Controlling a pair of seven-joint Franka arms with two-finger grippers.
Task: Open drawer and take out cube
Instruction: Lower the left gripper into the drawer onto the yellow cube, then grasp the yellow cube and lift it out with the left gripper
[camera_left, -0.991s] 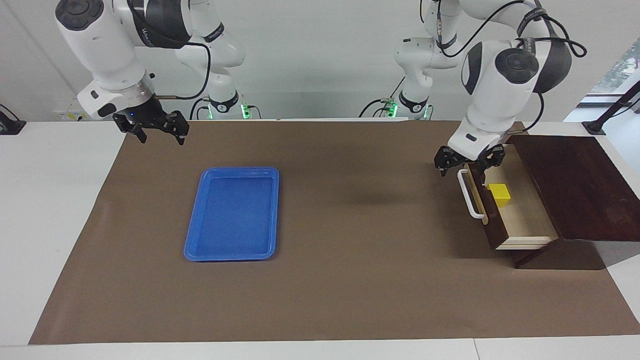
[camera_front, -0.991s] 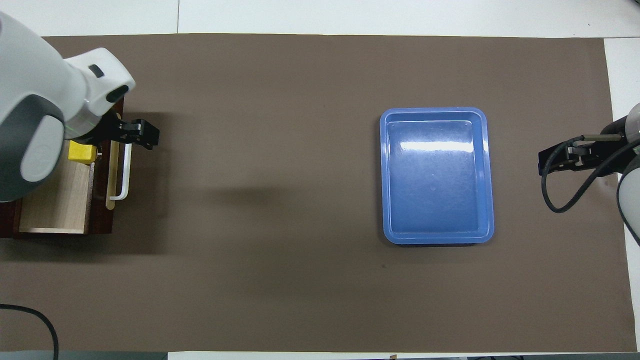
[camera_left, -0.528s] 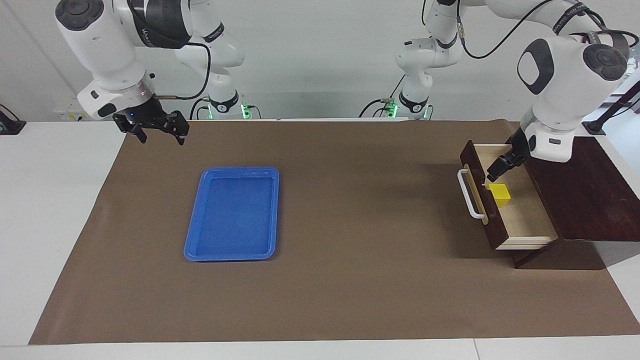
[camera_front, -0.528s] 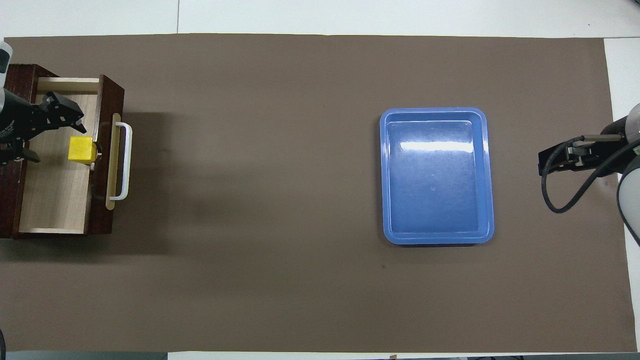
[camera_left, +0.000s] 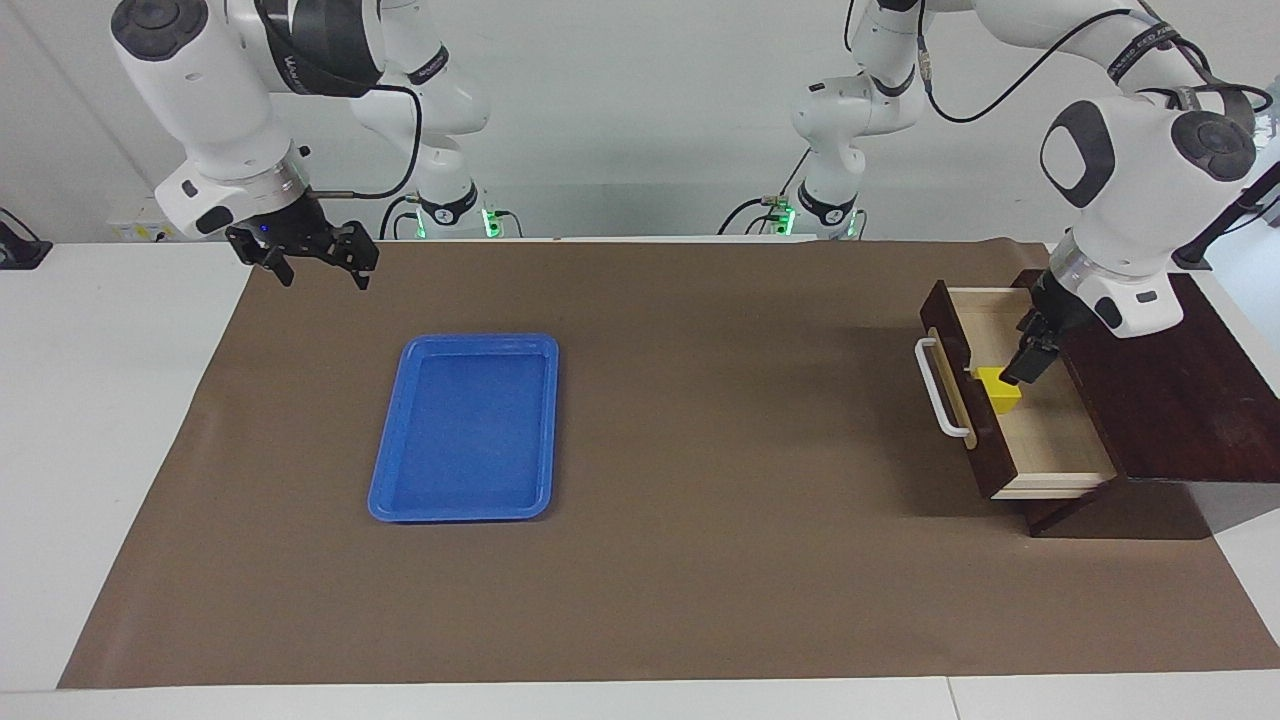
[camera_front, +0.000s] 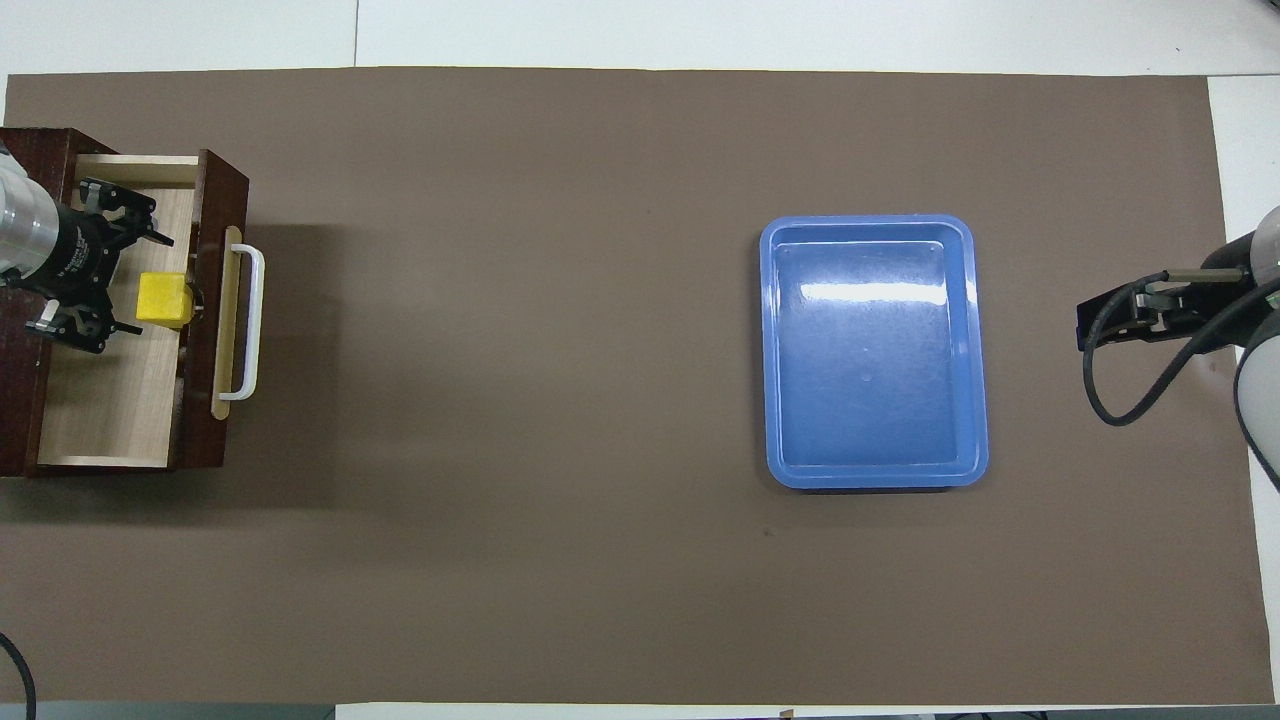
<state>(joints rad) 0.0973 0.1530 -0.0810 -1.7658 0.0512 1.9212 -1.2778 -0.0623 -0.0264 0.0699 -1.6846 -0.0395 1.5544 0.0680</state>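
The drawer (camera_left: 985, 445) (camera_front: 205, 195) stands pulled out of the dark wooden box (camera_left: 1160, 370), its white handle (camera_left: 938, 392) (camera_front: 255, 320) toward the table's middle. The yellow cube (camera_left: 997, 391) (camera_front: 163, 299) lies on the drawer's pale floor, close against the front panel. My left gripper (camera_left: 1018, 368) (camera_front: 145, 283) reaches down into the drawer, open. Its fingers are spread either side of the cube's edge that faces the box, and nothing is gripped. My right gripper (camera_left: 315, 262) (camera_front: 1085, 325) waits open above the mat's edge at the right arm's end.
A blue tray (camera_left: 465, 425) (camera_front: 873, 350) lies on the brown mat toward the right arm's end, with nothing in it. The wooden box sits at the mat's edge at the left arm's end.
My left gripper left the handle, swung over the open drawer, turned and came down at the cube. The drawer stays pulled out. The right arm has not moved.
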